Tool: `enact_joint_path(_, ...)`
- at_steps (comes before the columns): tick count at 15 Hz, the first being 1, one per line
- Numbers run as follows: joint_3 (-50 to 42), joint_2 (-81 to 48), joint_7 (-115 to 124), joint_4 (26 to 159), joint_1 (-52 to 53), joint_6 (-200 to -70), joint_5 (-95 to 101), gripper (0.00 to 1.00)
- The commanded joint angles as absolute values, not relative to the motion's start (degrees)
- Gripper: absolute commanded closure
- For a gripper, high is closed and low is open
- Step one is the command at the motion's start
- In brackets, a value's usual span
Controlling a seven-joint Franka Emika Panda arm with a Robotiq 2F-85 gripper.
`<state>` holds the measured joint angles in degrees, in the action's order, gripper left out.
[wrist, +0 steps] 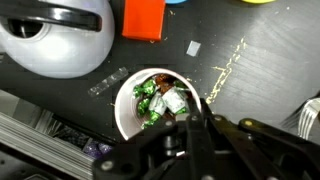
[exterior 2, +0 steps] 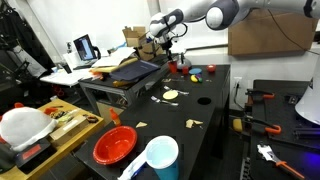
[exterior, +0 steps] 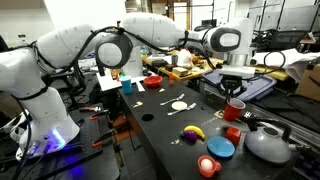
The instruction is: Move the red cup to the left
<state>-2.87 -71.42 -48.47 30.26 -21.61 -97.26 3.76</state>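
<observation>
The red cup (exterior: 236, 108) is held just above the dark table, near the grey kettle (exterior: 268, 145) and a small red block (exterior: 232, 133). In the wrist view the cup (wrist: 135, 115) shows from above, with a white inside and green wrapped candies in it. My gripper (wrist: 192, 118) lifts the cup by its rim with its fingers close together, pinching the rim's right side. In both exterior views the gripper (exterior: 235, 90) (exterior 2: 172, 55) sits right over the cup (exterior 2: 180, 67).
A blue bowl (exterior: 221, 148), a small orange cup with an egg in it, a banana (exterior: 195, 132) and a white plate (exterior: 179, 104) lie on the table. A wide red bowl (exterior: 152, 82) and a blue cup (exterior: 127, 85) stand farther along. The red block (wrist: 143, 18) and the kettle (wrist: 55, 35) are close to the cup.
</observation>
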Motion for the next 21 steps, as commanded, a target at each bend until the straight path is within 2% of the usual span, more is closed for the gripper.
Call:
enact_joint_path(1,-2.7,-65.9,-50.6,31.9,-22.2,-89.0,3.7,0.99)
enact_joint_path(9,0.1,-58.8,-42.2,33.2,-20.2,-78.2,-0.8,0.99)
enact_joint_path(21,2.8,-56.0,-27.4,41.6,-18.8,-77.2,-7.4,0.99)
